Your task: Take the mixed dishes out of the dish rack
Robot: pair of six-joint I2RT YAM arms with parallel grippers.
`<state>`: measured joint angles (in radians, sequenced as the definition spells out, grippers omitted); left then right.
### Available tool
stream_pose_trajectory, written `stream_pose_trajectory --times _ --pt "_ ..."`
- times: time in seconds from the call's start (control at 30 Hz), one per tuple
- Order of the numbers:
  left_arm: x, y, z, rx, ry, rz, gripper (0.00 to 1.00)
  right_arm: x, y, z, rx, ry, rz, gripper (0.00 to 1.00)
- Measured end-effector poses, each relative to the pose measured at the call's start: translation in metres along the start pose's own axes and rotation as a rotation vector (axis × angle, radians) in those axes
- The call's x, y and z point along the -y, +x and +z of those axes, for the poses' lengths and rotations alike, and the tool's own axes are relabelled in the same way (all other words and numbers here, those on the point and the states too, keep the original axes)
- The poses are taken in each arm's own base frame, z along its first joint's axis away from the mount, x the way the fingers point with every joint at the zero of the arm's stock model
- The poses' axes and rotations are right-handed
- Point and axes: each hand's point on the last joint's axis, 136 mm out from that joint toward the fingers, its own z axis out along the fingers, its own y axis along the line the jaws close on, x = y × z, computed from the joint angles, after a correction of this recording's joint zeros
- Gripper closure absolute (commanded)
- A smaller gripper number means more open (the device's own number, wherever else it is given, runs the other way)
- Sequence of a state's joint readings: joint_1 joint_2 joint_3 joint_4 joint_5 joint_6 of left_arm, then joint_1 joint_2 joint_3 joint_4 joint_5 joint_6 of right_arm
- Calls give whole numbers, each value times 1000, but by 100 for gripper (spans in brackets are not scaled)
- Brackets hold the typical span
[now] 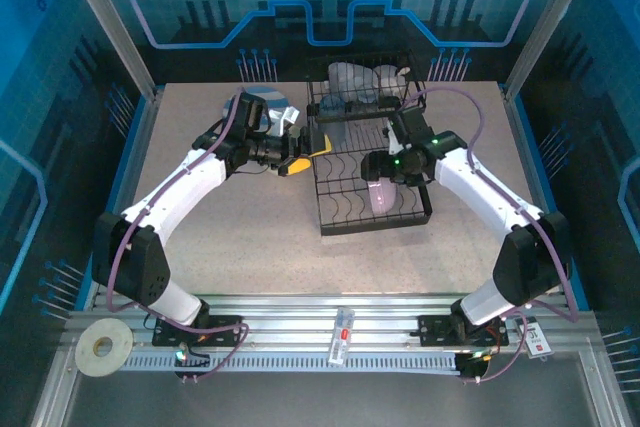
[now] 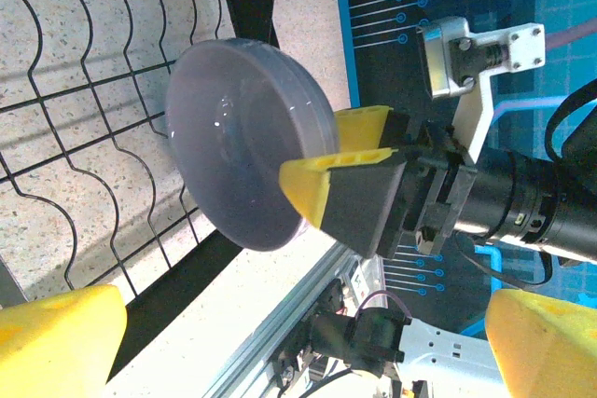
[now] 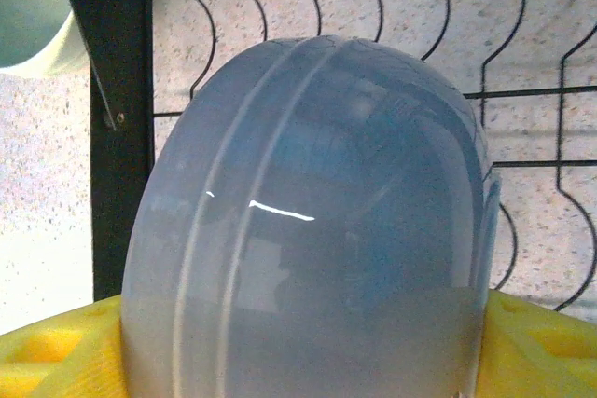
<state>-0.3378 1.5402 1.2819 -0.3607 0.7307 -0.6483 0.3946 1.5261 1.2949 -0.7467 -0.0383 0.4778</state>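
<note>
Over the dish rack's near slots, the right gripper clamps the lavender bowl, held clear of the wires for carrying off. At the rack's left edge, the left gripper gapes empty, perhaps awaiting a handover. More dishes wait in the rack's far basket.

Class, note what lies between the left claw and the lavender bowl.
In the top view, wavy black wires of the dish rack lie between the left claw and lavender bowl.

lavender bowl cut off below, green bowl cropped
</note>
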Motion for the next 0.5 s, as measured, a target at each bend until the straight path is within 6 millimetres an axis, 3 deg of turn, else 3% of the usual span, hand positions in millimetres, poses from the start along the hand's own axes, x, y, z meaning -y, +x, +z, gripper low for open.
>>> stream_pose_trajectory --times 0.2,0.5 --pt "0 0 0 1 1 -1 1 14 -5 -10 38 -51 71 63" --pt "1 -4 4 9 18 5 1 18 -11 -20 87 -206 186 63"
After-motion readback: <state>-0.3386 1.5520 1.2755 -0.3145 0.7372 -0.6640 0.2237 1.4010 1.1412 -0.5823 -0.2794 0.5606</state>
